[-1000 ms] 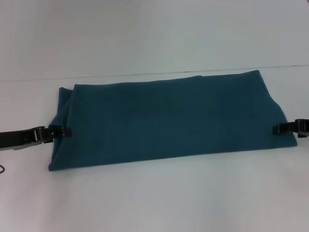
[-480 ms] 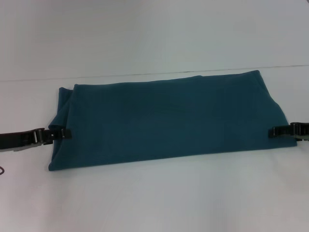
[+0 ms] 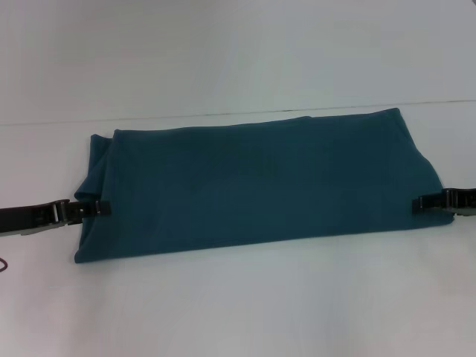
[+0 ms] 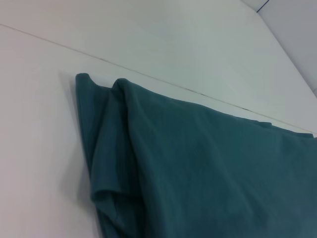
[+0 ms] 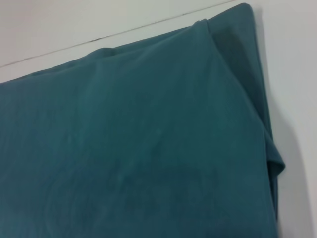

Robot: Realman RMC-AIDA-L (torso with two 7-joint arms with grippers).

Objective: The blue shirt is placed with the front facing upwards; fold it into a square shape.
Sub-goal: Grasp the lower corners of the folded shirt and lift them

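Observation:
The blue shirt lies flat on the white table, folded into one long band running left to right, its plain side up. No lettering shows. My left gripper sits low at the band's left short edge, its tip reaching just over the cloth. At the right short edge my right gripper also lies low, its tip touching the cloth. The left wrist view shows the shirt with layered folds at its end. In the right wrist view the shirt fills most of the picture.
A thin seam crosses the white tabletop just behind the shirt. Bare white tabletop stretches in front of the shirt and past both of its ends.
The right gripper has slid left onto the shirt's right edge. The left gripper has stayed practically still at the left edge. The shirt has not moved.

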